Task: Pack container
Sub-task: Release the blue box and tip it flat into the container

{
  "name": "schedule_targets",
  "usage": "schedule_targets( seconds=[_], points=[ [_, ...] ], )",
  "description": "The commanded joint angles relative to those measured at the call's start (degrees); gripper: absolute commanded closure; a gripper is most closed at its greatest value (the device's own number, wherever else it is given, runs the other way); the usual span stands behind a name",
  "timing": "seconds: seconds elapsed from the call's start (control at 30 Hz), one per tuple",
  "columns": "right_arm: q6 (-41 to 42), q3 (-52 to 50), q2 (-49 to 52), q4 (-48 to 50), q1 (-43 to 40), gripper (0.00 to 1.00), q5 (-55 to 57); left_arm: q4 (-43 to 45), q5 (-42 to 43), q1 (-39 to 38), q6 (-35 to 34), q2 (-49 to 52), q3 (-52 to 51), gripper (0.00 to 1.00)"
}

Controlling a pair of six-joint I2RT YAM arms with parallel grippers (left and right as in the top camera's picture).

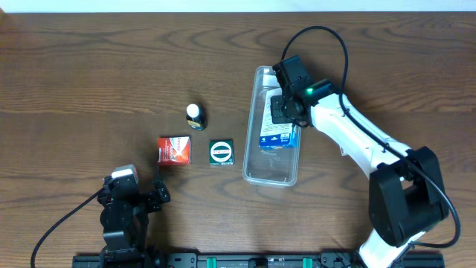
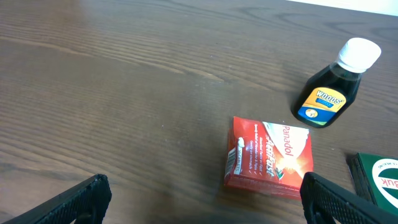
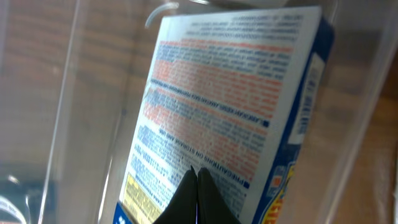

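The clear plastic container lies right of the table's middle, long side running front to back. A blue and white box lies flat inside it. My right gripper is down in the container's far half, above that box. In the right wrist view its fingers are shut tip to tip, holding nothing, right over the printed face of the box, with the container wall on the left. My left gripper is open and empty, low over the table just in front of a red box.
The red box, a green box with a white ring and a small dark bottle with a white cap stand left of the container. The bottle and the green box show in the left wrist view too.
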Motion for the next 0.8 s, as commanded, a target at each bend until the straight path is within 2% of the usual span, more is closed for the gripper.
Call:
schedule_targets(
  seconds=[0.0,0.13,0.23,0.77],
  points=[
    [-1.1,3.1,-6.4,-2.4,-0.5,0.98,1.1,-0.1,0.2,0.0,1.0,0.2,-0.9,0.02],
    [-1.1,3.2,-11.1,-5.4,-0.5,0.99,1.9,-0.1,0.2,0.0,1.0,0.3,-0.9,0.02],
    [-1.1,3.0,-10.9,-6.2,-0.5,0.99,1.9,-0.1,0.2,0.0,1.0,0.4,-0.9,0.02],
    [-0.8,2.7,2.4,-6.5,-0.5,0.99,4.7,-0.1,0.2,0.0,1.0,0.4,-0.9,0.02]
  ],
)
